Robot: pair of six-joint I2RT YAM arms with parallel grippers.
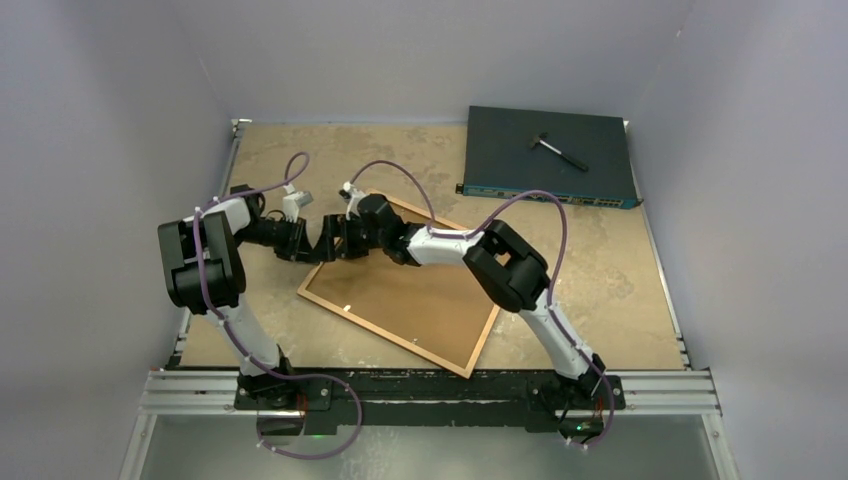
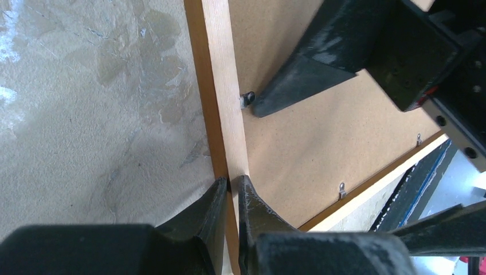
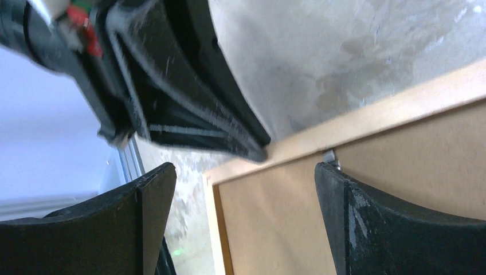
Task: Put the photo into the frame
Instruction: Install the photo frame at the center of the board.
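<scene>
Frame (image 2: 223, 86) lay back-up on bench (image 1: 600, 260); left gripper (image 2: 232, 182) pinched its far-left rail; right gripper (image 3: 243, 172) spread wide above same rail.

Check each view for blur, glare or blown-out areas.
Top external: evenly lit and sharp, no strong glare on the table. Left wrist: frame crisp, left fingers soften toward the lens, right edge blown out. Right wrist: right fingers slightly soft, left side washed bluish.
</scene>
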